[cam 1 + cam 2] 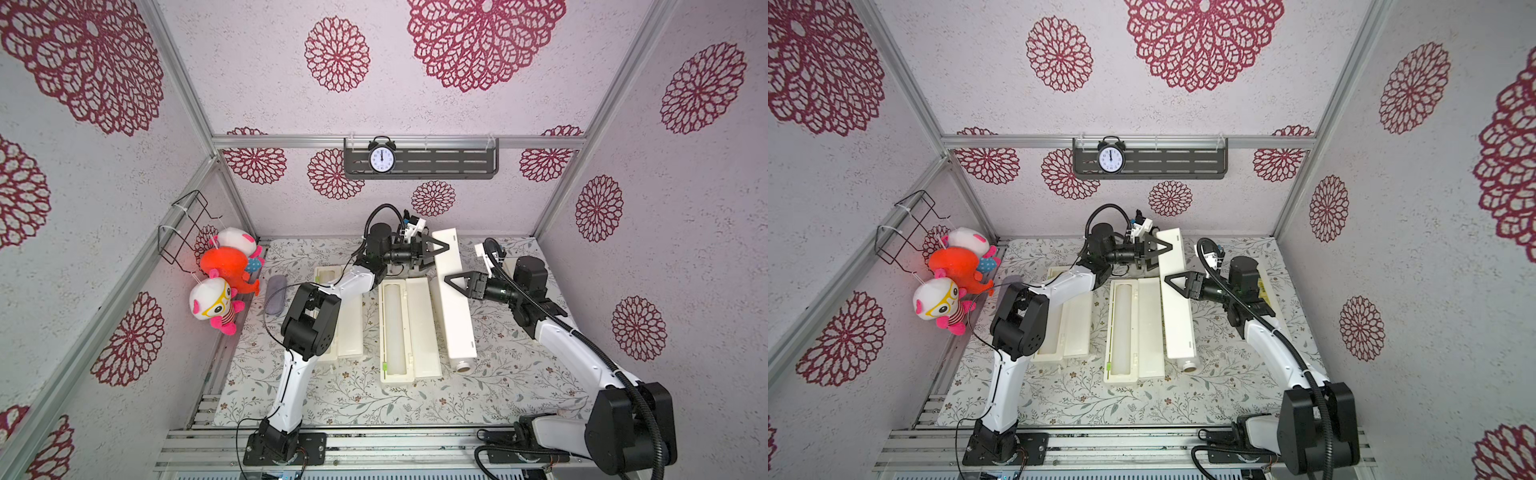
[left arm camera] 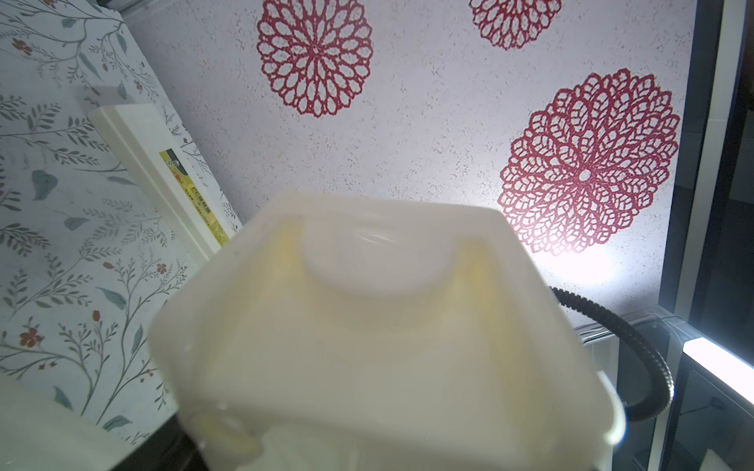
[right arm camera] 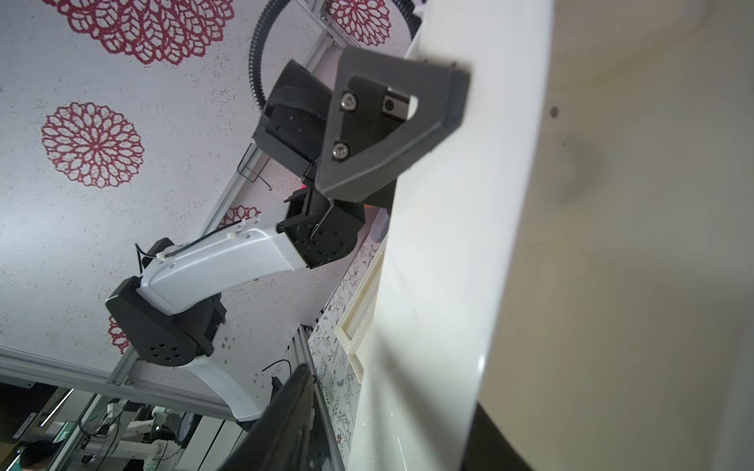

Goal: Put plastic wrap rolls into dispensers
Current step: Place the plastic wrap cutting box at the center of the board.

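The middle dispenser (image 1: 424, 328) lies open on the worktop (image 1: 332, 399) with a plastic wrap roll (image 1: 395, 328) in its trough, long axis front to back. Just beside it, the right-hand dispenser (image 1: 455, 309) runs the same way, and a second roll (image 1: 464, 366) pokes from its near end. The left tool (image 1: 434, 253) clamps its far end with jaws wide. The right tool (image 1: 453, 280) straddles its middle; I cannot tell whether it grips.

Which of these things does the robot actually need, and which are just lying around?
Needed: open dispenser, plastic wrap roll inside it, half-hidden dispenser, slanted dispenser, loose roll.
Lying about: grey pouch, plush toys, alarm clock, wall shelf.
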{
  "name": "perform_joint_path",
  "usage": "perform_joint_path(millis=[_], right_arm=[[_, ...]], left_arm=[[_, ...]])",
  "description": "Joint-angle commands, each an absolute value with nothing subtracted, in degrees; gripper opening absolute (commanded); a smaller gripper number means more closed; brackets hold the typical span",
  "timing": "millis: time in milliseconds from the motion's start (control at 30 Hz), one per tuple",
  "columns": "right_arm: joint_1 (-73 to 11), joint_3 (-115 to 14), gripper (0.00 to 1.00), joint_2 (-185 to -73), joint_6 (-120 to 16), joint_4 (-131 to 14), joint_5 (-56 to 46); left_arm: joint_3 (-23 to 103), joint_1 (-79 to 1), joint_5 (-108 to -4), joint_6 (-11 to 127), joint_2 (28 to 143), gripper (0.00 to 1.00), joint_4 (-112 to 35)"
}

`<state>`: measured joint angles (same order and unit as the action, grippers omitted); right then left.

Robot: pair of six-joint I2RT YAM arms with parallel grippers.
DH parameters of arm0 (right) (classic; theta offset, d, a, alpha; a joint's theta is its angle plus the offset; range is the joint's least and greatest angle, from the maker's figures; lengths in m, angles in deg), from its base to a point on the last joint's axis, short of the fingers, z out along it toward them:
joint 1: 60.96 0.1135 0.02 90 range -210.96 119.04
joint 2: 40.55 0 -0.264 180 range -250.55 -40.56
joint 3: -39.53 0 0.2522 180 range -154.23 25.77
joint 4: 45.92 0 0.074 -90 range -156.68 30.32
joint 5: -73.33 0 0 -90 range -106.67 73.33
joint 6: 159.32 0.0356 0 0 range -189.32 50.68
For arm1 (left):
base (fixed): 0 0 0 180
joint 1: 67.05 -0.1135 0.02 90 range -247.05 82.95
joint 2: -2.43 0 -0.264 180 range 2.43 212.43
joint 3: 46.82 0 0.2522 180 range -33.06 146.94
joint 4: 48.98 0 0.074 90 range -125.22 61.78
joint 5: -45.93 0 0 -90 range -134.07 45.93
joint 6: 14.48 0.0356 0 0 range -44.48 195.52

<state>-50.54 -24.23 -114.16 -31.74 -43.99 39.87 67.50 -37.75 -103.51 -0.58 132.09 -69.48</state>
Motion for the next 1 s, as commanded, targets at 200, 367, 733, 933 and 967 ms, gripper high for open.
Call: perform_joint_path(millis=[200,367,733,933,967], right_arm=[[-49.0,-24.5,0.23,-117.2,-25.2,-33.2,43.8],[-49.1,-25.0,0.0,-117.9,-25.0,-33.6,43.6],[-52.6,-25.8,0.0,-114.7,-32.5,-47.3,39.4],[-54.5,-25.0,0.0,-112.1,-33.2,-49.6,38.7],[-55.1,-24.8,0.0,-111.8,-32.7,-49.4,38.5]], left_arm=[[69.7,-37.2,-104.8,-1.7,131.0,0.65,-72.6],[68.3,-37.4,-105.9,-2.7,130.1,0.71,-75.7],[65.4,-41.3,-105.3,-18.8,130.9,0.98,-99.3],[65.4,-42.7,-105.5,-14.6,129.7,0.98,-94.2],[65.1,-42.9,-105.3,-12.4,129.2,0.98,-91.0]])
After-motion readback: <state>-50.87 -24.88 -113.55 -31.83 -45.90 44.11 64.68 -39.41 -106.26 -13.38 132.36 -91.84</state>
